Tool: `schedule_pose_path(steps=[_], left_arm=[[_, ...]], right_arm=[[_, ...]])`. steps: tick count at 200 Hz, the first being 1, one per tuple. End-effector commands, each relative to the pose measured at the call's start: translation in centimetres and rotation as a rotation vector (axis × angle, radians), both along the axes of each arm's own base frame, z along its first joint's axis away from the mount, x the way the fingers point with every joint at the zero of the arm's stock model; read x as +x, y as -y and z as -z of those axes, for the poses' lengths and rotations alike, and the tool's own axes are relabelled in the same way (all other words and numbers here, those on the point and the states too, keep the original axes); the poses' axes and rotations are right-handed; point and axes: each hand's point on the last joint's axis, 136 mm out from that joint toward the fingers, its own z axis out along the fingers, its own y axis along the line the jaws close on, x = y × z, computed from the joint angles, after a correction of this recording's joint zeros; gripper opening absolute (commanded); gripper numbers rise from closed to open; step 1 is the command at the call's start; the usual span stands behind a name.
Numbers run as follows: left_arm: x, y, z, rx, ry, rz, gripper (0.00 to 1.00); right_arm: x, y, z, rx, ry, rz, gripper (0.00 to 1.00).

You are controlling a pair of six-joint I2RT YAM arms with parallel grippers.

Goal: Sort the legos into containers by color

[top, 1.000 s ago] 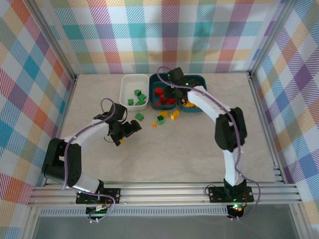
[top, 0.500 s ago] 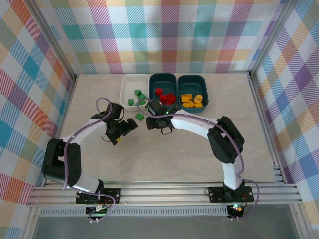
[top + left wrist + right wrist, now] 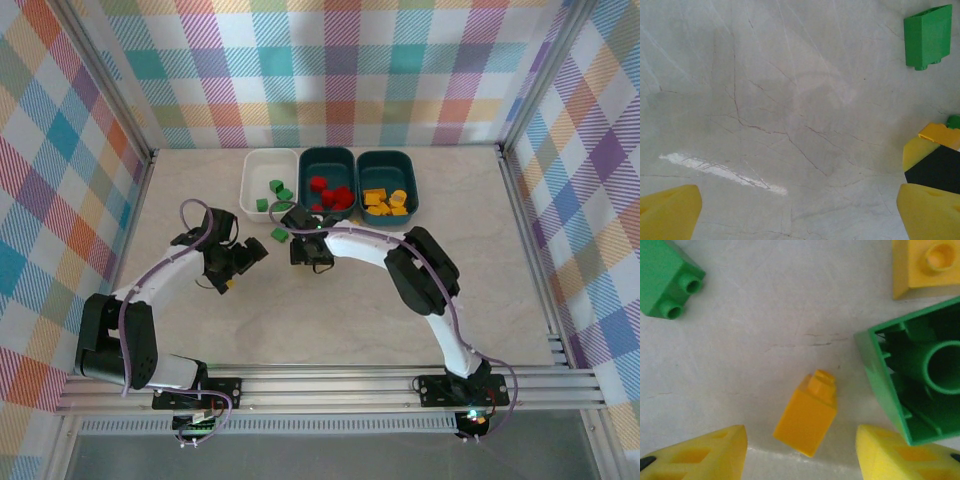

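Note:
A small orange lego (image 3: 807, 417) lies on its side on the table between the fingers of my right gripper (image 3: 801, 439), which is open with a gap on each side of it. Around it lie a small green lego (image 3: 667, 282), a large green lego (image 3: 920, 380) with its hollow side up, and a yellow lego (image 3: 925, 265). My right gripper (image 3: 308, 250) is low, just in front of the containers. My left gripper (image 3: 250, 256) stands open over bare table (image 3: 800, 200), with a green lego (image 3: 929, 36) ahead to its right.
At the back stand the white tub (image 3: 248, 185) with green legos, the middle teal tub (image 3: 330, 152) with red ones and the right teal tub (image 3: 412, 185) with yellow ones. The two grippers are close together. Plaid walls enclose the table.
My right arm has swung from above the teal tubs down to the loose legos on the table, its jaws narrowing a little. My left gripper has drawn back slightly to the left.

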Motion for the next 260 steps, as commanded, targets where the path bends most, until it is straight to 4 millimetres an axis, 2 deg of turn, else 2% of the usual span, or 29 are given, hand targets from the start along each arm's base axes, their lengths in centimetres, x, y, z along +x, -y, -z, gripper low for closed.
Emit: schedule_pose_path(steps=[1, 30, 65, 101, 134, 150, 167, 187, 205, 215, 235, 250, 260], left_arm=[[-0.7, -0.7, -0.4, 0.015, -0.003, -0.002, 1.00], [-0.8, -0.8, -0.5, 0.022, -0.004, 0.004, 1.00], [-0.9, -1.1, -0.8, 0.026, 0.002, 0.006, 1.00], [-1.1, -1.3, -0.6, 0.033, -0.001, 0.004, 1.00], [-0.9, -1.1, -0.3, 0.023, -0.002, 0.000, 1.00], [-0.6, -0.7, -0.3, 0.001, 0.005, 0.007, 1.00], [-0.1, 0.2, -0.3, -0.024, 0.012, 0.029, 0.98], [0.4, 1.9, -0.7, -0.016, 0.020, 0.093, 0.97], [1.2, 4.2, -1.5, 0.020, 0.034, 0.182, 0.97], [1.6, 5.7, -1.9, 0.041, 0.040, 0.236, 0.97], [2.7, 8.7, -2.5, 0.078, 0.055, 0.345, 0.97], [3.7, 10.7, -2.7, 0.118, 0.070, 0.423, 0.97], [4.2, 11.8, -2.6, 0.156, 0.066, 0.471, 0.97]], right_arm=[[1.3, -1.2, -0.2, 0.006, 0.023, 0.018, 0.59], [1.9, -1.9, -0.2, 0.007, 0.025, 0.016, 0.55], [2.5, -1.2, 0.8, -0.063, 0.026, 0.040, 0.52], [2.6, -1.1, 0.9, -0.072, 0.043, 0.024, 0.33], [1.8, -2.7, -2.3, 0.012, 0.100, -0.051, 0.24], [1.3, -2.8, -4.8, 0.050, 0.131, -0.069, 0.23], [1.1, -2.1, -8.6, 0.097, 0.192, -0.077, 0.22], [2.3, 0.3, -12.5, 0.127, 0.256, -0.060, 0.22], [5.0, 4.7, -13.9, 0.122, 0.281, 0.013, 0.22], [6.8, 7.6, -13.8, 0.107, 0.280, 0.062, 0.22], [10.3, 13.1, -12.2, 0.121, 0.220, 0.156, 0.22], [12.5, 16.5, -10.7, 0.131, 0.167, 0.208, 0.22], [13.6, 18.0, -9.9, 0.143, 0.134, 0.224, 0.22]])
